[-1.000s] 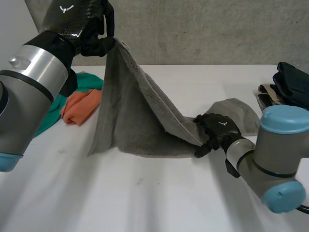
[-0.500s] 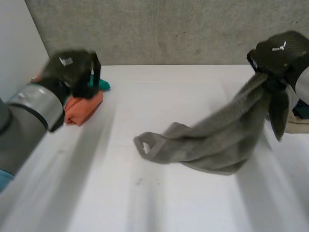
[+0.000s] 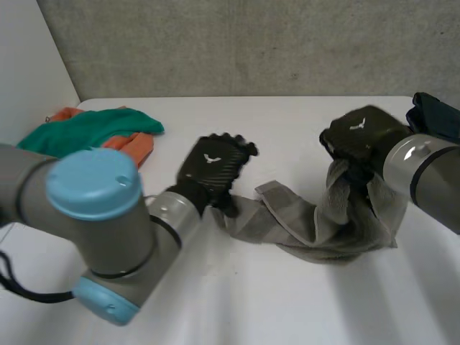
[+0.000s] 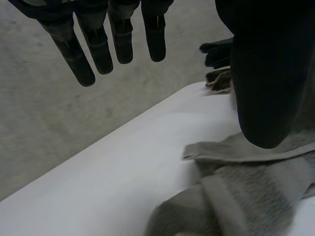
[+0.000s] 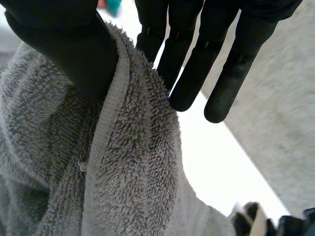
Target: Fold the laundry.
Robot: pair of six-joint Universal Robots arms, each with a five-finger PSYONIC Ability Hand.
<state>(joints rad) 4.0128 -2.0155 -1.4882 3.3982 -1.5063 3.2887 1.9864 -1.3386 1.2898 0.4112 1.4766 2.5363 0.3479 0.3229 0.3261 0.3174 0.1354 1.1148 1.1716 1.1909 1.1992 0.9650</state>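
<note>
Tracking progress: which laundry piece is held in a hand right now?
The grey towel, pinched in the right hand; the green cloth, orange cloth and dark garment lie untouched aside.

The left hand [image 4: 263, 73] has its fingers [image 4: 120, 42] straight and spread, and they hold nothing. The big dark thumb hangs over a grey towel [image 4: 246, 191]. I cannot tell if it touches. The towel lies bunched up on the white table [image 4: 98, 187]. A grey wall [image 4: 59, 128] stands behind the table. Some dark clothes [image 4: 216, 51] sit at the far edge, past the towel.
</note>
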